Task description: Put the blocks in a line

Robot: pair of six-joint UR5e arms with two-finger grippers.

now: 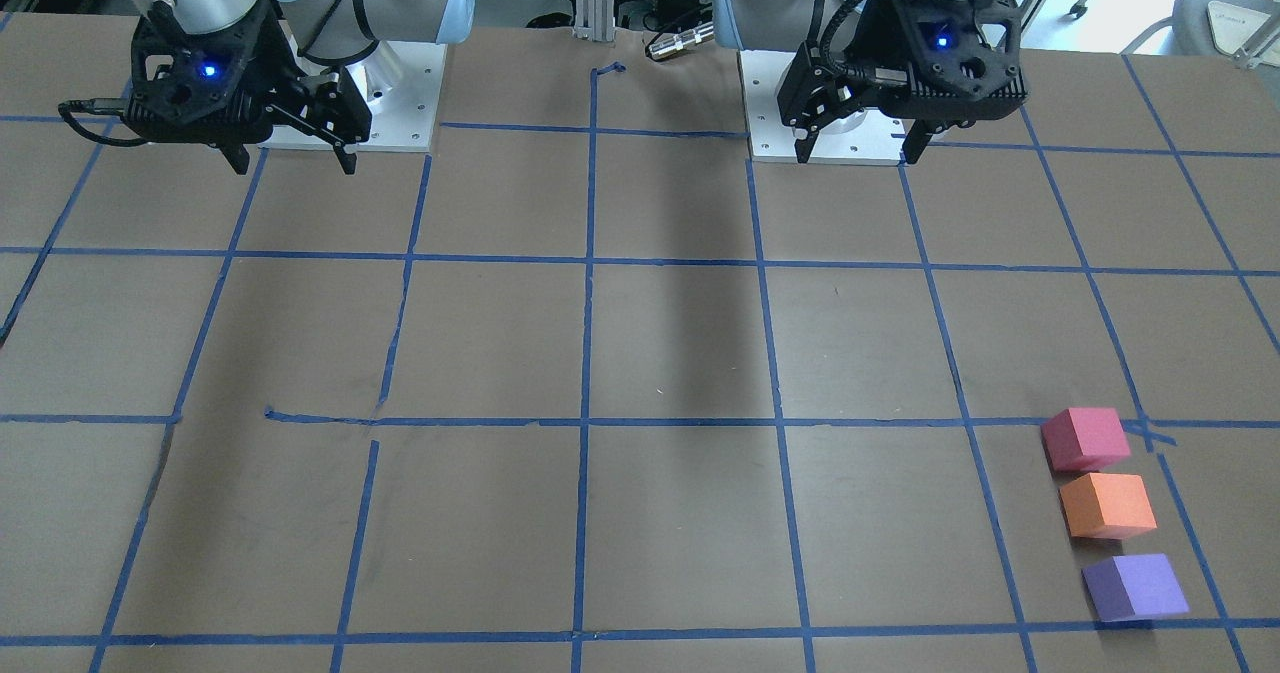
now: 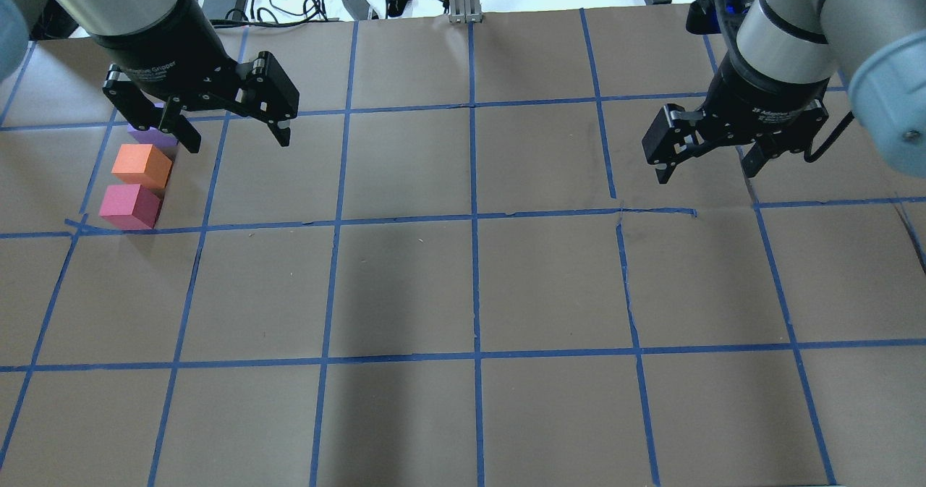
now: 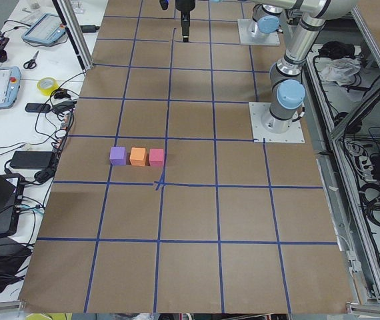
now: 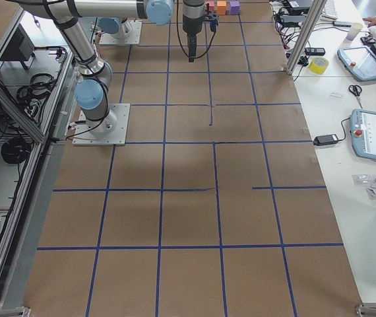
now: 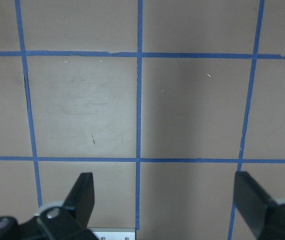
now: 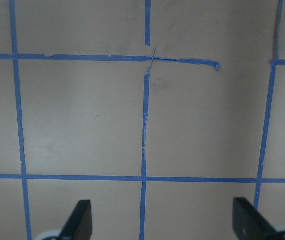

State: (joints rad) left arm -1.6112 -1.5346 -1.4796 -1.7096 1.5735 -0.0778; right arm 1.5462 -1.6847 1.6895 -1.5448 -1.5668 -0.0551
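Three blocks lined up on tabletop (image 1: 680, 353): pink (image 1: 1085, 438), orange (image 1: 1107, 504), purple (image 1: 1135, 586). Two end effectors, left (image 1: 857, 153) and right (image 1: 294, 165), both spread apart, empty.

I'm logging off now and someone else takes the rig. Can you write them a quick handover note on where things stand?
Left gripper: open, empty, raised.
Right gripper: open, empty, raised.
Pink block, orange block, purple block: one straight row on the robot's left, orange in the middle, narrow gaps.
Done: the line looks complete.
Left: seemingly nothing but a check.
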